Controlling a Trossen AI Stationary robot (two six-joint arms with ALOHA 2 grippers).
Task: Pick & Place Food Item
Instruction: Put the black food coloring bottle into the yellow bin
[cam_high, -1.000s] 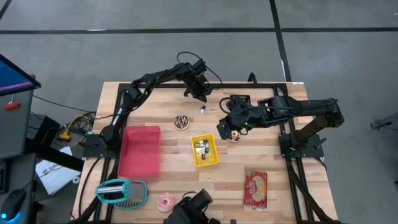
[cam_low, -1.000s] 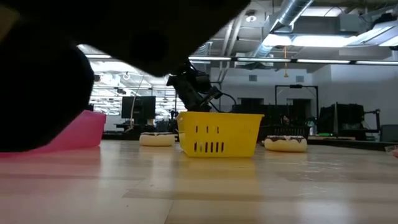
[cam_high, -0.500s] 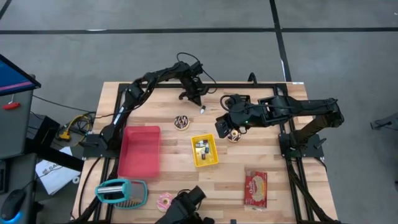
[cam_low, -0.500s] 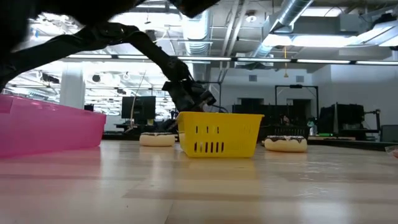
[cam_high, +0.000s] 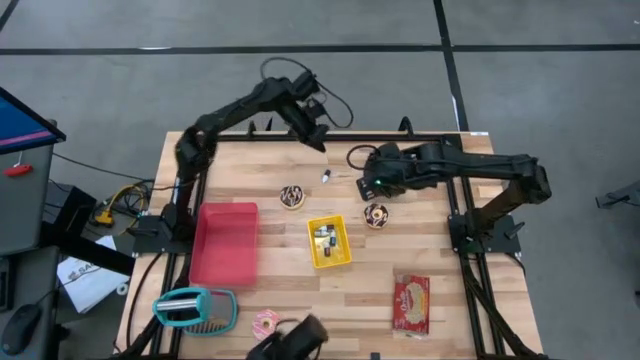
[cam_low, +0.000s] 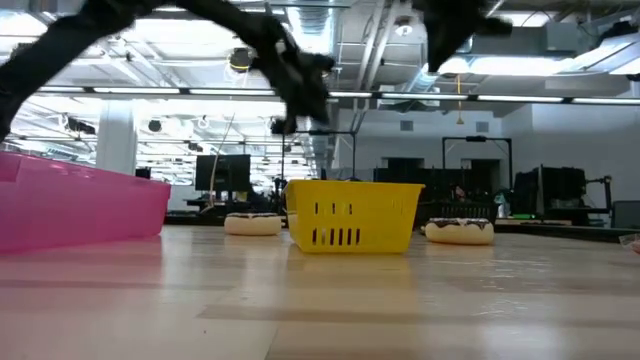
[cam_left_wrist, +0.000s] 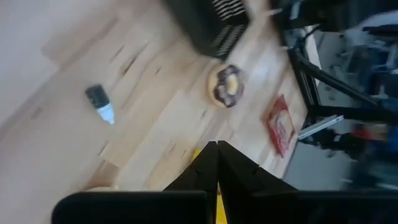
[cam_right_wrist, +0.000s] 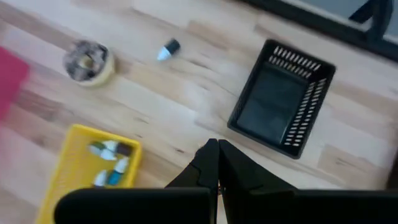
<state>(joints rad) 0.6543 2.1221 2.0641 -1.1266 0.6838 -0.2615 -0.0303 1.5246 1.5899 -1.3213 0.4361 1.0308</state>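
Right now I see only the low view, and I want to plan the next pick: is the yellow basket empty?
Observer: No. From above, the yellow basket holds a few small items.
Operator: Does the basket hide anything loose from me?
Observer: Yes. A small bottle lies on its side on the wood beyond it.
Operator: And the grippers?
Observer: The wrist views show the left gripper and the right gripper both shut, holding nothing.
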